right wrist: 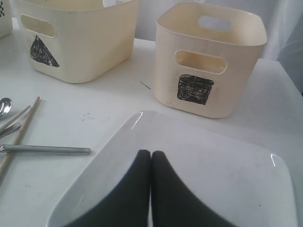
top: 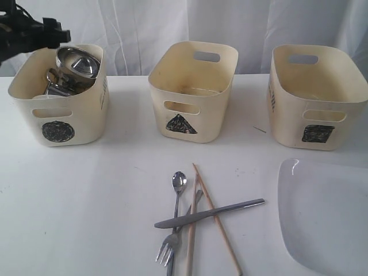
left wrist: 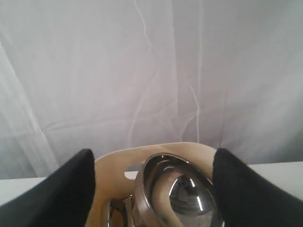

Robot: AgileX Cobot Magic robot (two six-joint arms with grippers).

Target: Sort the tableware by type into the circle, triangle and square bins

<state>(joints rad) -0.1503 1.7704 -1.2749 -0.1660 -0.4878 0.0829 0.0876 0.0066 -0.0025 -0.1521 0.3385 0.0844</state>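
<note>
The circle bin (top: pixel 60 123) at the left holds a tilted steel bowl (top: pixel 77 62) and steel mugs (top: pixel 57 86). My left gripper (top: pixel 54 33) hovers over its back edge. In the left wrist view this gripper (left wrist: pixel 151 182) is open, its fingers (left wrist: pixel 66 189) apart on either side of the steel bowl (left wrist: pixel 182 194) without touching it. The triangle bin (top: pixel 192 92) and square bin (top: pixel 316 98) look empty. Spoon (top: pixel 179 183), fork (top: pixel 171 244), knife (top: pixel 210 213) and chopsticks (top: pixel 215 218) lie crossed in front. My right gripper (right wrist: pixel 151 155) is shut and empty above the white square plate (right wrist: pixel 213 175). The white bowl is hidden.
A white curtain hangs behind the table. The square plate (top: pixel 322 213) reaches the front right edge of the exterior view. In the right wrist view the square bin (right wrist: pixel 208 61) stands just beyond the plate, with the triangle bin (right wrist: pixel 75 38) beside it.
</note>
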